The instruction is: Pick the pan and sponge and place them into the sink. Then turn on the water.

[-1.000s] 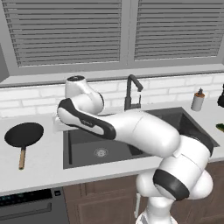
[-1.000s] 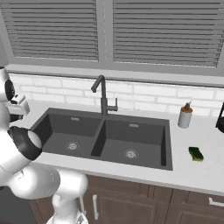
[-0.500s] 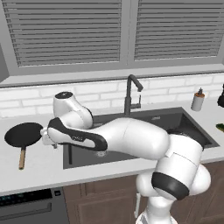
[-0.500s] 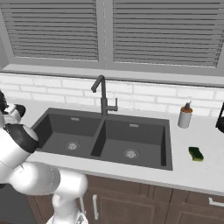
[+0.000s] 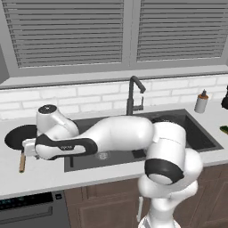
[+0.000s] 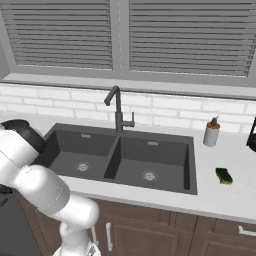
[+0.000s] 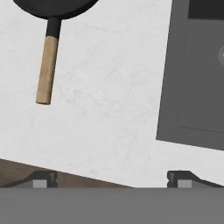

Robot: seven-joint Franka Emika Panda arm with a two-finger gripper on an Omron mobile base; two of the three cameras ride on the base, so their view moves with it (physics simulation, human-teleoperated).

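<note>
The black pan lies on the counter left of the sink, its wooden handle pointing to the front edge. My hand hovers well above the counter, near that handle. In the hand view the pan is cut by the top edge, and its handle runs down from it. My gripper is open, with nothing between its fingertips. The green sponge lies on the counter right of the sink. No stream falls from the dark faucet.
A white soap bottle stands behind the sponge near the tiled wall. The counter's front edge and brown cabinet fronts run under my hand. The sink's left rim is close on the right in the hand view.
My arm has swung left and down from over the left basin to above the counter beside the pan's handle. The pan, the sponge and the base have stayed put.
</note>
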